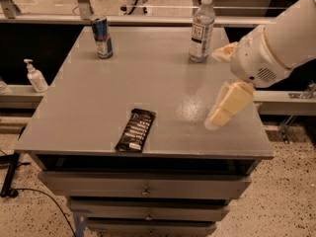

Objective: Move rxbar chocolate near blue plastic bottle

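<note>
My tool (212, 90) hangs over the right side of the bench (163, 78), well above its top. Its two cream fingers (231, 102) are spread apart and pinch nothing. The black snack bar (136, 129) lies flat near the bench's front edge, a little left of the middle, touching nothing. The water bottle (201, 28) stands upright at the bench's back right. A drink can (102, 36) stands at the bench's back left.
</note>
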{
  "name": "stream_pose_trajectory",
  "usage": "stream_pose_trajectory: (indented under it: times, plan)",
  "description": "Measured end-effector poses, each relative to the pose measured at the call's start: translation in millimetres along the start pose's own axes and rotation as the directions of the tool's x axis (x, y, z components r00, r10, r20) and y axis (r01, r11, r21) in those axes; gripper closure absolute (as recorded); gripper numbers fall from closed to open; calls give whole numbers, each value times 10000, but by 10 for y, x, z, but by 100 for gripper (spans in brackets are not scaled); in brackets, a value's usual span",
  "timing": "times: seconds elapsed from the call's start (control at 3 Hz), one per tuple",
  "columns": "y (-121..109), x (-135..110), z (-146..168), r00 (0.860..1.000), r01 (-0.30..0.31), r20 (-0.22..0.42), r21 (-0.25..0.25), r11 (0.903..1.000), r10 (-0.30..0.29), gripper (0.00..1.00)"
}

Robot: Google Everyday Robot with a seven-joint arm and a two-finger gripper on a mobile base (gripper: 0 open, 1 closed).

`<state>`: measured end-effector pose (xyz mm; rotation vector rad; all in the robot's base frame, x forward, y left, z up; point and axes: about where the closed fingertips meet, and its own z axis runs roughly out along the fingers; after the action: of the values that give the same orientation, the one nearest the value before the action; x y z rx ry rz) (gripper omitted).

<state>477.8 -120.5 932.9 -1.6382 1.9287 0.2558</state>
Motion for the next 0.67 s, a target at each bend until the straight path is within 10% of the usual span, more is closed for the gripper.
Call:
stream_pose_trajectory:
  times: [0.33, 0.67]
  plan:
    - [54, -353, 255, 9888, 175, 1486, -150, 9997, -150, 0]
    - [55, -348, 256, 9891, 180, 1464, -153, 9997, -156, 0]
